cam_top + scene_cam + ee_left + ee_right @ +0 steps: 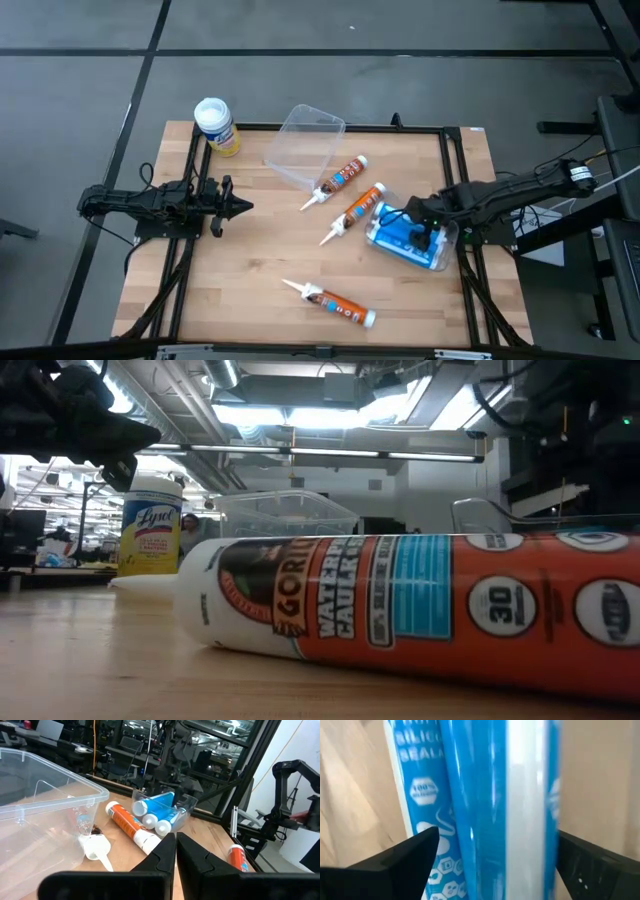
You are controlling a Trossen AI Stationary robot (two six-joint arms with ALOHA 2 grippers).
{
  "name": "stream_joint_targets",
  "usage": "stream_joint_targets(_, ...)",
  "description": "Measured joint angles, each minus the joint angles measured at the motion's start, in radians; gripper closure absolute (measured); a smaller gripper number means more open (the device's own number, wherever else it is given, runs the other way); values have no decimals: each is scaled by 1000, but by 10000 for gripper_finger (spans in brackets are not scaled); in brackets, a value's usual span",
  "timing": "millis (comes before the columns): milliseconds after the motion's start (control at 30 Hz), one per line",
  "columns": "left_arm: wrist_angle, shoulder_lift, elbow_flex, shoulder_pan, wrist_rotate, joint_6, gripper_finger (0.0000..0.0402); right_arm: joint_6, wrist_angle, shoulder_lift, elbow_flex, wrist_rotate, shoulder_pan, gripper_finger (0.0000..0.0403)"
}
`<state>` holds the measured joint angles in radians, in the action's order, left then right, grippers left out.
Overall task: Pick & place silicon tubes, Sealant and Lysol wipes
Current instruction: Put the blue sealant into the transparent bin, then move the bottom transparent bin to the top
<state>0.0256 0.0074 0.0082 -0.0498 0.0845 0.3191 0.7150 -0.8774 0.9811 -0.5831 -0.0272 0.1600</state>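
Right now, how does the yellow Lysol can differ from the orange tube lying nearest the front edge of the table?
The Lysol wipes stand upright at a back corner; the front orange tube lies flat on its side. The wipes canister is wide, yellow, with a flat round white lid; the tube is slimmer, orange, ending in a pointed white nozzle. Both rest on the wooden table, neither touched by the robot.

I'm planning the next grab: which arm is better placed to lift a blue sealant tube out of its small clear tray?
Right. The right gripper is already over the blue sealant tubes, open fingers straddling one. The left gripper, shut, waits across the table.
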Motion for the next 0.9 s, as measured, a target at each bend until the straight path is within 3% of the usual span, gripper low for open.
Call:
stream_joint_targets(333, 0, 0, 0, 0, 0, 0, 389, -38, -140, -1, -166, 104, -2, 35)
stream_joint_targets(567, 0, 0, 0, 0, 0, 0, 393, -15, -131, 36, -245, -16, -2, 53)
stream_joint_targets(733, 0, 0, 0, 0, 0, 0, 391, -161, -119, 113, -297, -27, -2, 146)
stream_joint_targets(900, 0, 0, 0, 0, 0, 0, 390, -360, -107, 194, -318, -18, -32, 297)
